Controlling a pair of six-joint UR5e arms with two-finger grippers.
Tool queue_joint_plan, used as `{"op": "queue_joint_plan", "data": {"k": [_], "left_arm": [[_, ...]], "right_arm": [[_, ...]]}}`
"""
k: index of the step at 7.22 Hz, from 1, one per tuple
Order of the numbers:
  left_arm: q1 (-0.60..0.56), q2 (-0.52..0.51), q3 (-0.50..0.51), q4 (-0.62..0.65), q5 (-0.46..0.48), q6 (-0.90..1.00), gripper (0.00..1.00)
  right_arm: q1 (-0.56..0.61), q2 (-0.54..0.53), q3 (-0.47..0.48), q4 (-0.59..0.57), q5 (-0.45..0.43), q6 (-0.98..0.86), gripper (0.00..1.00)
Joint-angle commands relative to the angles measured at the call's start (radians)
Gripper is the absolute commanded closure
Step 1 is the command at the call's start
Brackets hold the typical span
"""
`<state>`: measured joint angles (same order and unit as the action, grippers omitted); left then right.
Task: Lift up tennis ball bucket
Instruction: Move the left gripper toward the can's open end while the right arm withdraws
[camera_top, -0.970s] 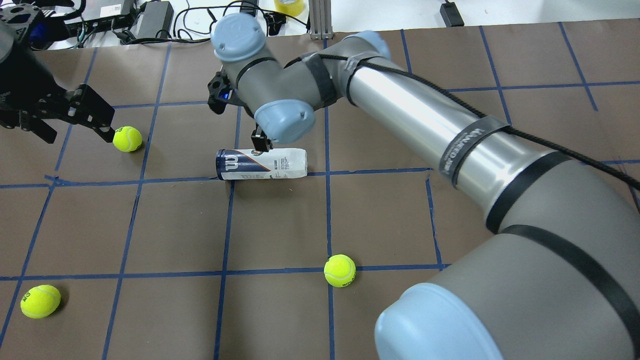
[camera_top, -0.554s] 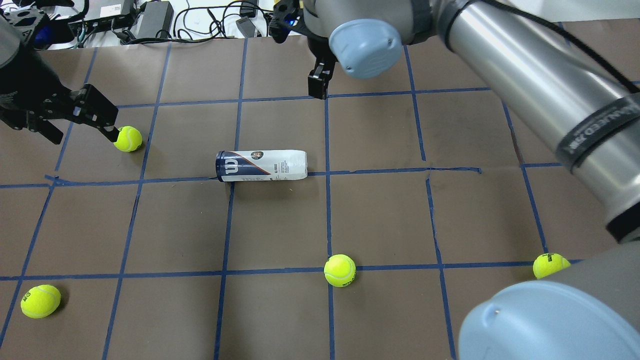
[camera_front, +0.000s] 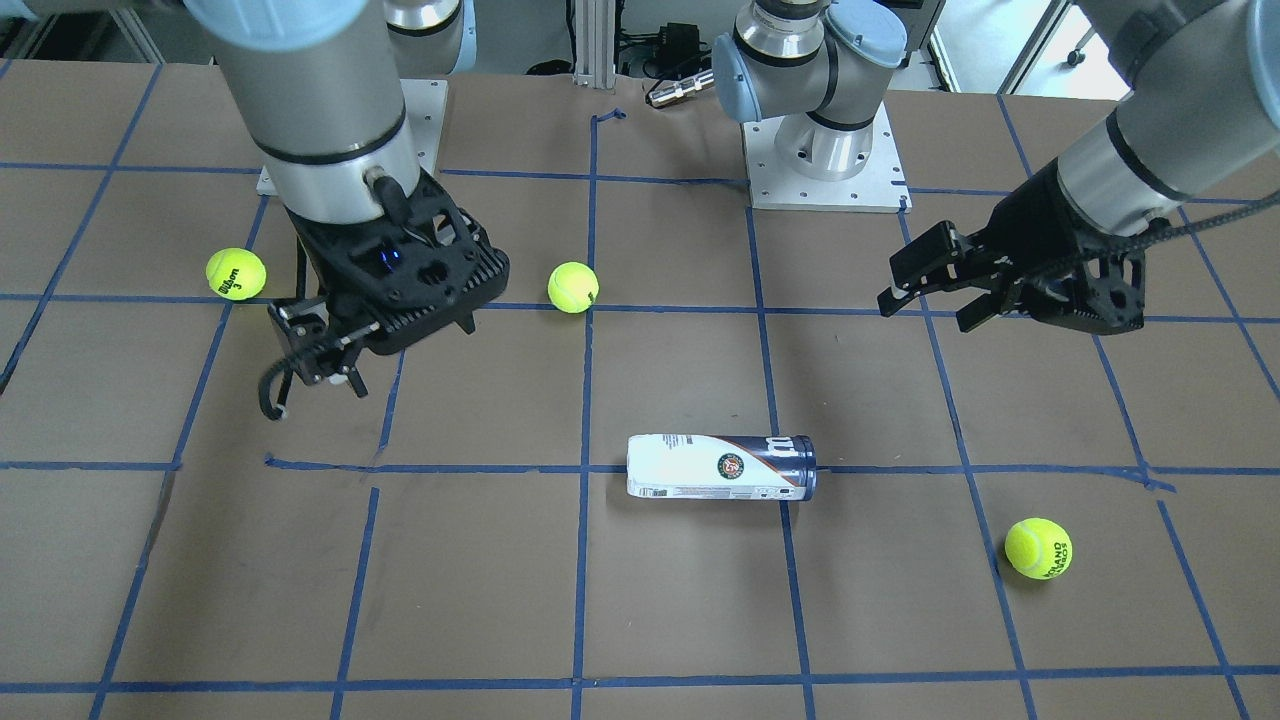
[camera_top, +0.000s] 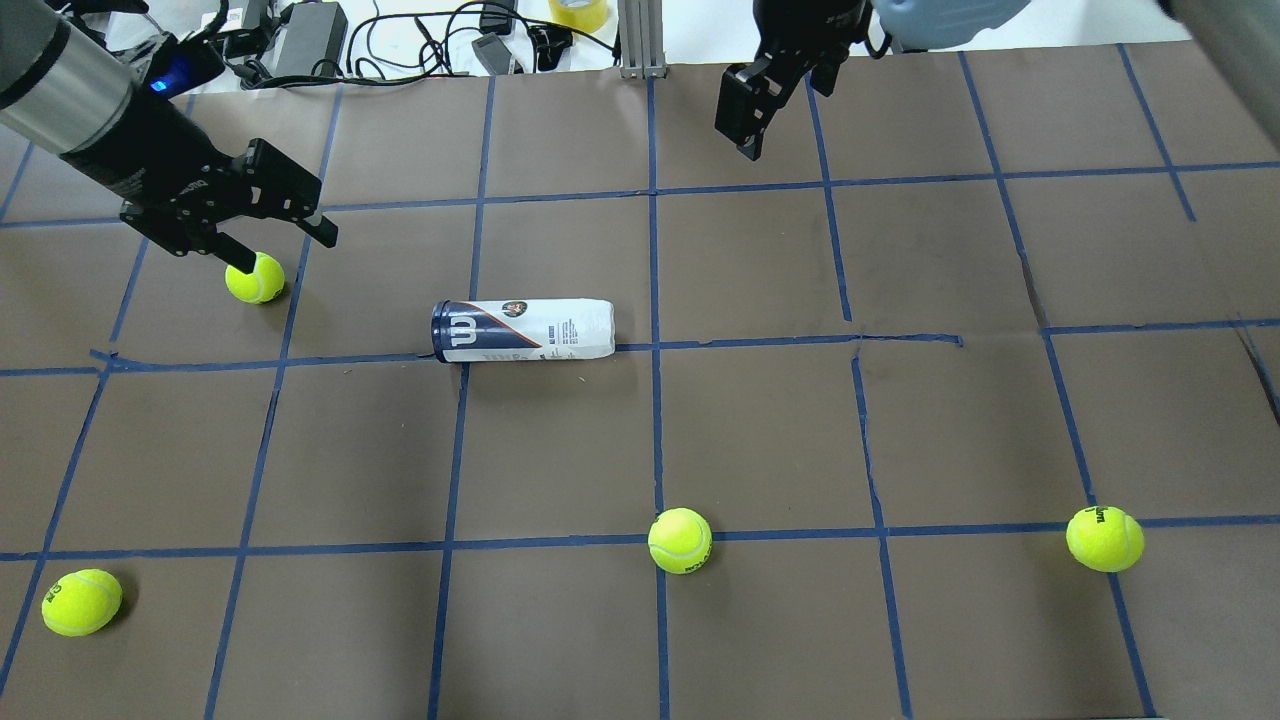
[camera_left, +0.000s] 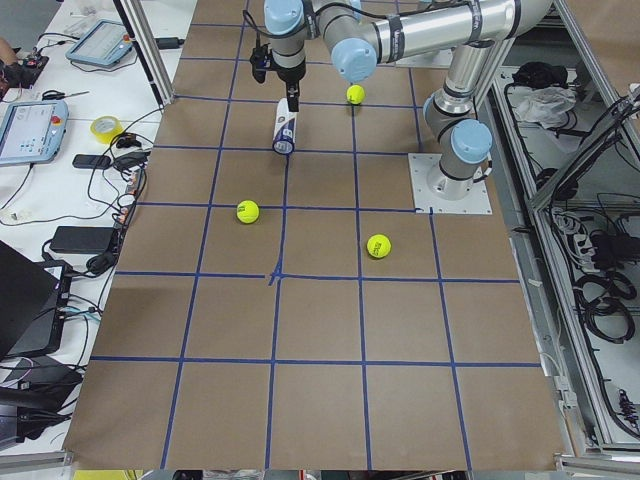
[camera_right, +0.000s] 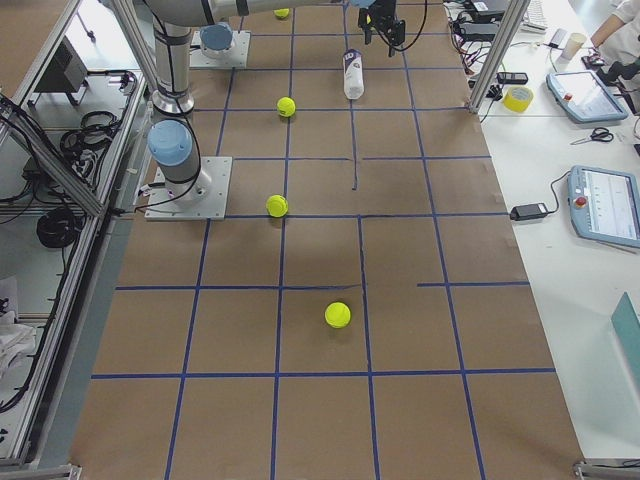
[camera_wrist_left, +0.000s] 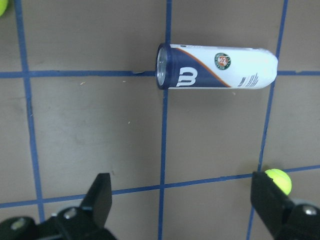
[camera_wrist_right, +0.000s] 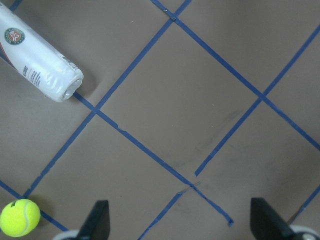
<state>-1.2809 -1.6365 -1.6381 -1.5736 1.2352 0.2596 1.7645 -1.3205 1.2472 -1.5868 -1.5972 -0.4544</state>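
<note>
**Tennis ball bucket and both grippers: handover of the approach.** The tennis ball bucket lies on its side on the brown table cover. Its long axis runs along a blue tape line, with the navy rim end toward the robot's left and the white end toward its right. Nothing touches it.

Against the overhead picture of a second earlier, the bucket has not shifted, while both arms have.

- **Right gripper**: it was then above the table just off the bucket's far side. It has withdrawn in two stages and now hangs raised, well beyond the white end on the bucket's far side. Its wrist view shows the jaws wide apart and empty, with only the bucket's white end in a corner.
- **Left gripper**: it was formerly farther out past the rim end. It has advanced toward the bucket and hovers off that end, jaws spread and holding nothing, with the bucket framed ahead in its wrist view.
- **Tennis ball**: it lies beyond the rim end, under the left gripper. The front view suggests the two are apart.

The right arm's retreat also uncovers a second tennis ball well beyond the white end on the bucket's near side.

Reading: the lift has not begun, and the left arm appears to be taking over. It would have to close the remaining gap, descend, and straddle the tube across its width.
</note>
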Motion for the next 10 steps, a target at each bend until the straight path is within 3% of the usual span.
{"op": "queue_joint_plan", "data": {"k": [1, 4, 6, 8, 10], "left_arm": [[0.014, -0.072, -0.080, 0.140, -0.091, 0.026, 0.00], [0.014, -0.202, -0.092, 0.213, -0.209, 0.069, 0.00], [0.014, -0.273, -0.100, 0.251, -0.242, 0.069, 0.00], [0.014, -0.315, -0.100, 0.256, -0.272, 0.081, 0.00], [0.012, -0.348, -0.101, 0.254, -0.279, 0.095, 0.00]], "right_arm": [[-0.020, -0.098, 0.049, 0.016, 0.000, 0.184, 0.00], [-0.082, -0.129, 0.090, 0.019, -0.003, 0.324, 0.00], [-0.086, -0.159, 0.116, 0.024, -0.021, 0.396, 0.00], [-0.176, -0.180, 0.174, 0.015, -0.033, 0.463, 0.00], [-0.197, -0.201, 0.195, 0.013, 0.014, 0.419, 0.00]]}}
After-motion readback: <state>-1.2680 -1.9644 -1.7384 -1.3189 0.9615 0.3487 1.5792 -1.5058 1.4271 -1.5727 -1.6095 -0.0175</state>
